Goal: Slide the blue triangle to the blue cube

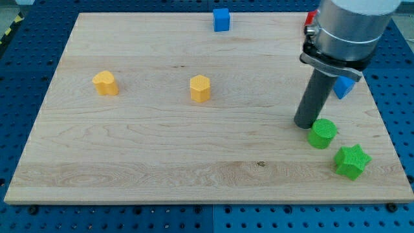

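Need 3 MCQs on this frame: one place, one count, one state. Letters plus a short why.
1. Where is the blue cube?
A. at the view's top edge of the board
B. at the view's bottom left
C. beside the green star

2. How many yellow blocks are on the board?
A. one
B. two
C. four

3. What is my tip closest to?
A. the blue cube
B. the left yellow block
C. the green cylinder

Answers:
1 A: it sits by the top edge of the board.
2 B: one yellow block and another.
3 C: the tip stands just left of the green cylinder, near the green star.
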{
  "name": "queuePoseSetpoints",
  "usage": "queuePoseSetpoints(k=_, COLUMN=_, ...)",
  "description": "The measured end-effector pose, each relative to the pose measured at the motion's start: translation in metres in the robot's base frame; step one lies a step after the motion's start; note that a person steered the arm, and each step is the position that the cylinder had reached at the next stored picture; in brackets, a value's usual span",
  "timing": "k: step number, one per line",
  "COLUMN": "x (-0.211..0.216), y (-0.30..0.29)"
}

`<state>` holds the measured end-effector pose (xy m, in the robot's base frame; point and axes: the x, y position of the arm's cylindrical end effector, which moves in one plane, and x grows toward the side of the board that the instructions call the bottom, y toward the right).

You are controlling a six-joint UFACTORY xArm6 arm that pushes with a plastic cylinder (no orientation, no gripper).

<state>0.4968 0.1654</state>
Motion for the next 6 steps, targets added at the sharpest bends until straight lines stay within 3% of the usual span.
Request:
queuePoseSetpoints(k=3, x=0.01, y=0.029)
queuePoseSetpoints(k=5, x=-0.028, y=0.069)
queuePoseSetpoints(k=6, x=-0.028, y=0.104)
